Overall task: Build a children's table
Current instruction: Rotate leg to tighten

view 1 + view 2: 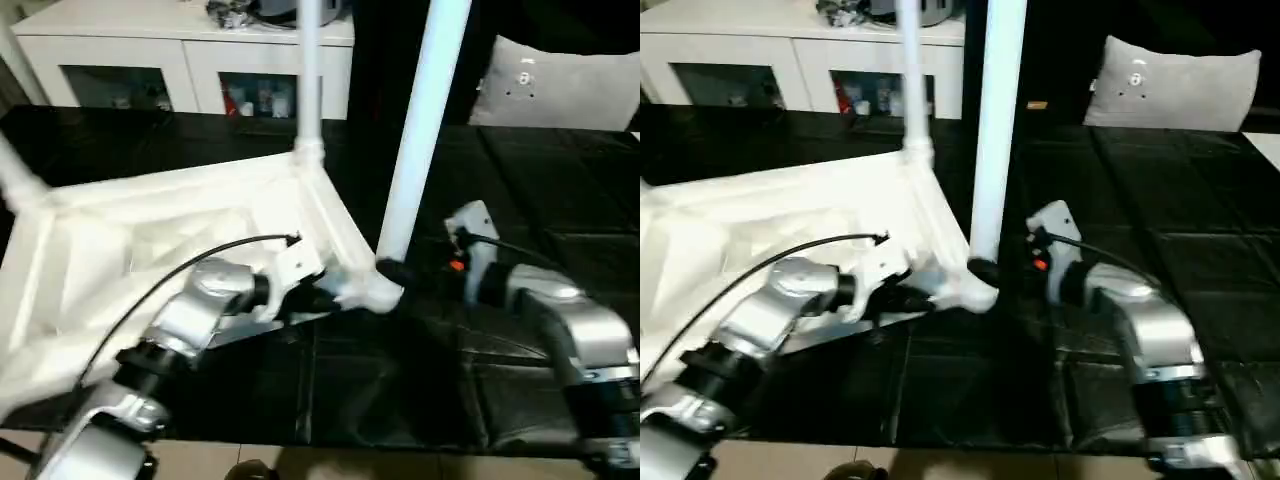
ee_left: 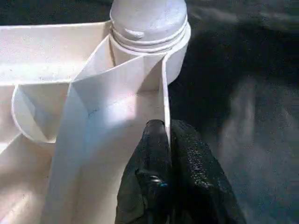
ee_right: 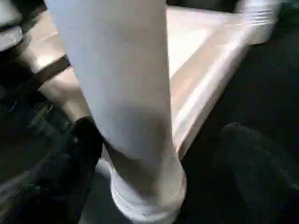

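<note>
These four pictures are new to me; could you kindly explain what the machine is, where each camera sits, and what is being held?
It is a humanoid robot with two silver arms. Two pictures come from its head, looking down; two come from cameras on its wrists. On the black surface lies a white table top, underside up, with legs standing in its corners. The left gripper pinches the top's thin side wall near a corner. The right gripper has its jaws either side of the nearest leg, low down by the socket. Behind stand a white cabinet and a grey cushion.
</note>
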Motion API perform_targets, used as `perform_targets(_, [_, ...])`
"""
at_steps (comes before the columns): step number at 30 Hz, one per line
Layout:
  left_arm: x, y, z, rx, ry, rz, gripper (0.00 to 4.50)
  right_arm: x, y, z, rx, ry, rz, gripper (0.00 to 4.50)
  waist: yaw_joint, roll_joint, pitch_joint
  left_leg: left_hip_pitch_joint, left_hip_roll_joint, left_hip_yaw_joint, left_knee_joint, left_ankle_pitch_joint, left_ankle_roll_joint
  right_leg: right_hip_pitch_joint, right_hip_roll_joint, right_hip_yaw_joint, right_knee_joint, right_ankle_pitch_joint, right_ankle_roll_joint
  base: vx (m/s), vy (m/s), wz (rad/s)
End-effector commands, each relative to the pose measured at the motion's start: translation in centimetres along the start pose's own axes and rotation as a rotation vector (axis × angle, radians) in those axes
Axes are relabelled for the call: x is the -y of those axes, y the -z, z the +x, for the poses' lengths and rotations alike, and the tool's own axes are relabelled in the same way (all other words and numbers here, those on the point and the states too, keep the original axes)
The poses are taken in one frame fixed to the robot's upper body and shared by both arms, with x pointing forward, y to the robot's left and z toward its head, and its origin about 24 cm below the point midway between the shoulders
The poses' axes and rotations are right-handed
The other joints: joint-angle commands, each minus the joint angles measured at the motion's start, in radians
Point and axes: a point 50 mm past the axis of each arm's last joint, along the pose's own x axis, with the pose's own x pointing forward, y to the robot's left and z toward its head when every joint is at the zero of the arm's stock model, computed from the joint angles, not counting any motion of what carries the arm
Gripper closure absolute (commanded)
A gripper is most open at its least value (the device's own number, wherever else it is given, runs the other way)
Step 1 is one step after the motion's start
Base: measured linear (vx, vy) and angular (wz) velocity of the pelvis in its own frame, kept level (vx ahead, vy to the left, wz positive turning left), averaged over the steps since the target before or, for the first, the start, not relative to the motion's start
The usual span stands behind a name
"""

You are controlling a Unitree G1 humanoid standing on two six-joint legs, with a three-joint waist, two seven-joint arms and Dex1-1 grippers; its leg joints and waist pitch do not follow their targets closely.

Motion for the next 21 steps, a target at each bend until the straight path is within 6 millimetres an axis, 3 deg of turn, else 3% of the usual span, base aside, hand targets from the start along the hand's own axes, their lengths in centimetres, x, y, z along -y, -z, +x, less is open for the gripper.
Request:
perform_targets(1, [0.7,-1.7,0.0,0.039,0.121,0.107,4.50,-0.5,-0.1,-0.2,0.006,-0.107,-0.024,0.43,-0.001,-0.003,-0.075,0.021,0.054,-0.019,-0.065,-0.184,0.036,0.058,-0.080,0.050,-0.070,-0.198,-0.183,0.000,0.000,0.00])
perform_targets(8, [1.1,-1.2,-0.9,0.002,0.231,0.138,4.50,-1.1,0.4,-0.7,-0.050,-0.269,-0.029,0.88,0.014,-0.006,-0.074,0.022,0.058,-0.019,-0.063,-0.193,0.038,0.055,-0.081,0.048,-0.067,-0.225,-0.197,0.000,0.000,0.00])
perform_targets(15, [1.4,-1.0,-0.9,0.008,0.246,0.142,4.50,-1.6,1.0,-0.8,-0.082,-0.368,-0.015,1.40,0.014,-0.008,-0.073,0.021,0.058,-0.020,-0.063,-0.206,0.032,0.053,-0.084,0.049,-0.073,-0.273,-0.186,0.000,0.000,0.00])
perform_targets(16, [1.4,-1.0,-0.9,0.008,0.244,0.142,4.50,-1.6,1.1,-0.8,-0.084,-0.370,-0.015,1.65,0.014,-0.008,-0.073,0.021,0.057,-0.020,-0.063,-0.206,0.031,0.053,-0.083,0.048,-0.073,-0.274,-0.187,0.000,0.000,0.00])
perform_targets(21, [1.3,-1.0,-0.8,0.009,0.236,0.144,4.50,-1.6,1.8,-0.5,-0.090,-0.388,-0.003,2.07,0.014,-0.009,-0.075,0.019,0.056,-0.020,-0.061,-0.188,0.038,0.054,-0.082,0.047,-0.069,-0.243,-0.197,0.000,0.000,0.00])
